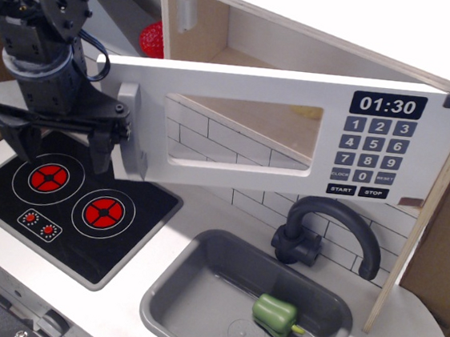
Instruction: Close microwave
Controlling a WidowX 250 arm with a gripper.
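Note:
The microwave door (248, 98) is white with a clear window, a grey vertical bar handle (130, 133) at its left end and a black keypad with a 01:30 clock (389, 105) at the right. It stands partly open, hinged at the right, with the wooden cavity (246, 42) showing behind. My black gripper (62, 151) hangs just left of the handle, its fingers (102, 151) spread and open. One finger sits right against the handle's outer side.
A black two-burner stove (69, 200) lies under the gripper. A grey sink (196, 294) holds a green pepper (275, 315), with a dark faucet (331, 228) behind. A red object (150, 40) sits behind the door's left end. A wooden side panel (429, 222) stands right.

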